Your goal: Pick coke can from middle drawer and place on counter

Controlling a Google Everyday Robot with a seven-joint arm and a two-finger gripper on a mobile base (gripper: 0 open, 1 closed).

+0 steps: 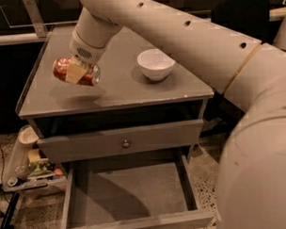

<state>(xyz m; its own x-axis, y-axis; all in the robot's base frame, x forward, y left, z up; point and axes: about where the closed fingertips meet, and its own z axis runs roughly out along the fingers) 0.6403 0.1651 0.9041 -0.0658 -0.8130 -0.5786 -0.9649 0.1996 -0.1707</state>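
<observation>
The coke can (64, 69), red with silver ends, lies sideways in my gripper (77, 71), which is shut on it. The gripper holds it a little above the left part of the counter (118, 91), and the can's shadow falls on the grey top below it. The middle drawer (131, 192) stands pulled open below, its flat grey floor bare. My arm reaches in from the lower right across the counter.
A white bowl (156, 64) stands on the counter to the right of the can. A closed drawer front with a round knob (126, 144) sits above the open drawer. A cart with clutter (27, 163) stands at the left on the floor.
</observation>
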